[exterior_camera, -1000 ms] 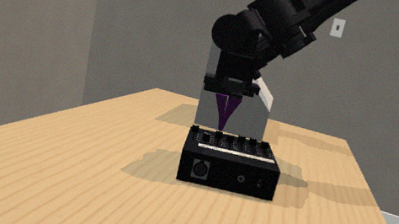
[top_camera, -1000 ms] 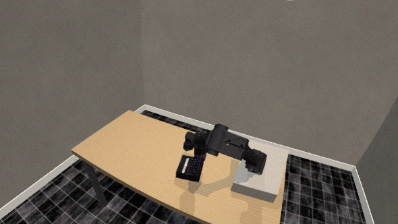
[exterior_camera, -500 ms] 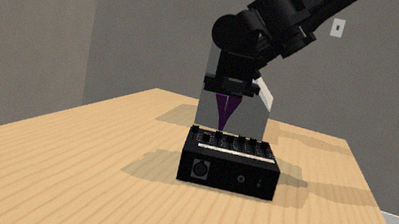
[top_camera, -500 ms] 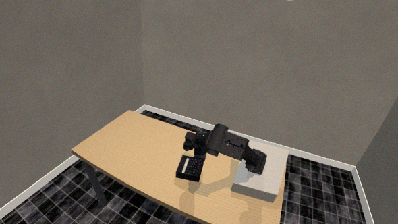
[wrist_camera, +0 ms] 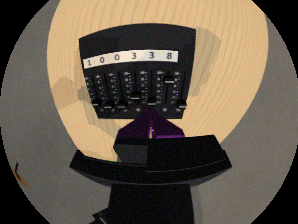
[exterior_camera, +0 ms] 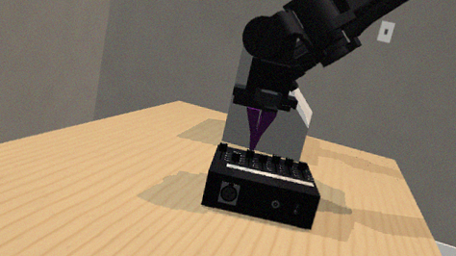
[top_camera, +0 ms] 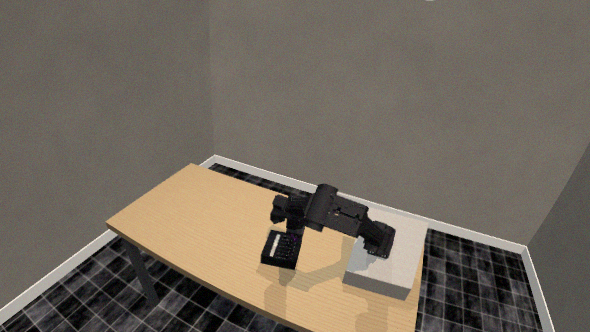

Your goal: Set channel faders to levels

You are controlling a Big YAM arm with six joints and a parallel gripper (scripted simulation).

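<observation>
The black lighting desk [top_camera: 279, 262] [exterior_camera: 252, 198] [wrist_camera: 137, 39] stands flat on the table. Its white tape [exterior_camera: 270, 175] [wrist_camera: 109, 59] reads 1, 0, 0, 3, 3, 8. In the wrist view, the first three channel caps [wrist_camera: 95, 103] [wrist_camera: 107, 105] [wrist_camera: 121, 105] sit low, the fourth cap [wrist_camera: 135, 96] a little higher, the fifth cap [wrist_camera: 151, 101] low, the sixth cap [wrist_camera: 169, 80] near the tape. The master cap [wrist_camera: 182, 104] is low at the right. My gripper [exterior_camera: 252, 149] [wrist_camera: 150, 111] is shut and empty, its purple tips at the fifth cap's near side; contact cannot be told.
The wooden table [top_camera: 190, 200] [exterior_camera: 77, 198] carries a pale block [top_camera: 387, 280] under the arm's base. The arm [top_camera: 320, 207] [exterior_camera: 295, 30] reaches from there to above the desk's near edge. The fourth cap stands close on the left of the tips.
</observation>
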